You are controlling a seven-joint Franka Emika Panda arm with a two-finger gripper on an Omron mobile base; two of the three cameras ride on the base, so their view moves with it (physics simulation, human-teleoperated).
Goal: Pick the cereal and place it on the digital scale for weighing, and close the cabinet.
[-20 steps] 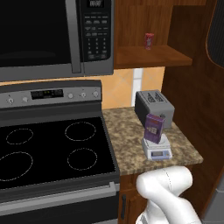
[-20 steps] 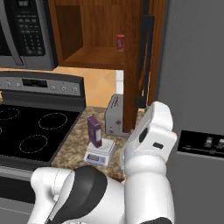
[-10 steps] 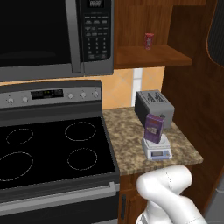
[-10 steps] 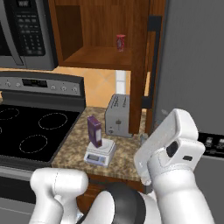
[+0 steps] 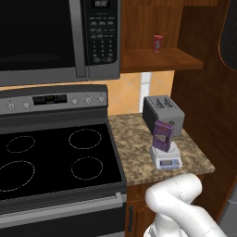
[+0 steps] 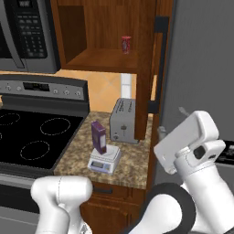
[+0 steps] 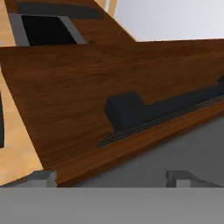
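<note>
1 of the 2 parts of the task looks done: the cereal (image 5: 163, 134) stands upright on the platform of the digital scale (image 5: 165, 157), which sits on the granite surface (image 5: 134, 152) just in front of the toaster (image 5: 162, 112). The right base view agrees, with the purple box (image 6: 98, 137) on top of the scale (image 6: 104, 161) and nothing gripping it.

The other part is left. The cabinet (image 5: 162, 58) is open: its shelf is bare to the room with the small red can (image 5: 158, 42) on it, and the door (image 6: 153, 59) stands swung out edge-on, its black bar handle (image 6: 160, 64) facing the arm's side.

The pincer (image 7: 111, 177) has its 2 fingertips (image 7: 43, 177) wide apart with nothing between them. In the hand view it looks straight at the wooden door face (image 7: 87, 87) and one end of the dark handle (image 7: 166, 107), which lies close ahead, though I cannot tell whether anything touches yet. In the right base view the hand hangs low, right of the door and below the handle's upper end.

My judgement is that the arm is set up for the closing push, so what remains is to swing the door shut over the shelf.
</note>
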